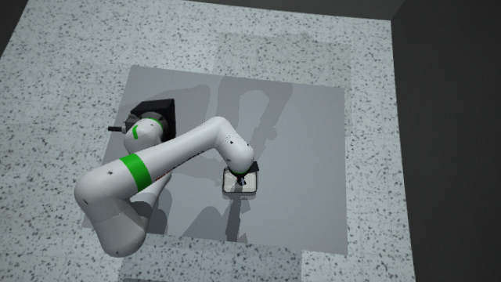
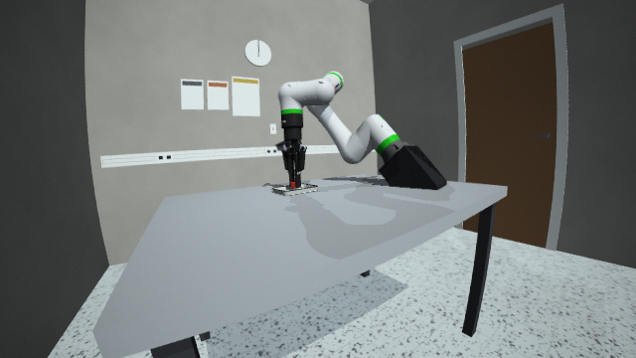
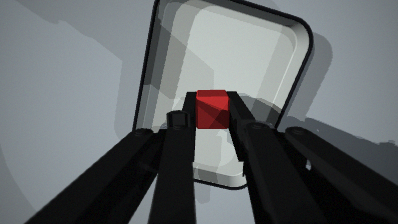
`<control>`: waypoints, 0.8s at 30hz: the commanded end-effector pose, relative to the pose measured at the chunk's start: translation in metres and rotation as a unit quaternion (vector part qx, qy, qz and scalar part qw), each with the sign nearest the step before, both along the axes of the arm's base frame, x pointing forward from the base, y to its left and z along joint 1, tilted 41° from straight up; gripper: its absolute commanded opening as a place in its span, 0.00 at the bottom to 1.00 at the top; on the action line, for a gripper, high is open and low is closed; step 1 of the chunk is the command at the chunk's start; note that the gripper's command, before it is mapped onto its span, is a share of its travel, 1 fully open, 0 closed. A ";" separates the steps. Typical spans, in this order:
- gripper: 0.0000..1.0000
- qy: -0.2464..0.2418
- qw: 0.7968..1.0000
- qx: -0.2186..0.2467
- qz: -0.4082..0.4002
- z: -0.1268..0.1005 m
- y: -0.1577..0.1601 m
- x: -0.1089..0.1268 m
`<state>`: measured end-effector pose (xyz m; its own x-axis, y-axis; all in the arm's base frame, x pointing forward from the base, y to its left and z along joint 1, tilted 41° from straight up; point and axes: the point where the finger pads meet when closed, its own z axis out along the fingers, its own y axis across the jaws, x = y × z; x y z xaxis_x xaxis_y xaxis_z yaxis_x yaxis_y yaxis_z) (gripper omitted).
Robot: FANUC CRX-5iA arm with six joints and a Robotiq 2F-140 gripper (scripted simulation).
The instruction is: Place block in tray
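Note:
My gripper [image 3: 211, 106] is shut on a small red block [image 3: 212, 109], held between the two black fingertips. The white tray [image 3: 222, 85] with its raised rim lies right under the block, and the block sits over the tray's floor, low down. In the exterior view the gripper [image 2: 293, 184] points straight down into the tray [image 2: 294, 189], with the red block [image 2: 292, 185] at rim height. I cannot tell whether the block touches the floor. From above, the wrist hides the tray's upper edge and most of the gripper [image 1: 242, 182].
The tray sits on a grey table [image 2: 318, 219]. The arm's black base [image 2: 411, 168] stands at the table's far right. The table edges are well away from the tray.

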<state>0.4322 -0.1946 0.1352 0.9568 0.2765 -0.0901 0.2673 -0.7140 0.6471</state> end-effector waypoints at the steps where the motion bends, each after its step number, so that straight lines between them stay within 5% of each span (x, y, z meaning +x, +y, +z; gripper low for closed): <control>1: 0.10 -0.001 1.000 0.000 0.001 -0.002 -0.002 0.001; 24: 0.10 -0.001 1.000 0.000 0.001 -0.006 -0.006 0.002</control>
<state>0.4339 -0.2006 0.1286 0.9568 0.2765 -0.0899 0.2671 -0.7139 0.6473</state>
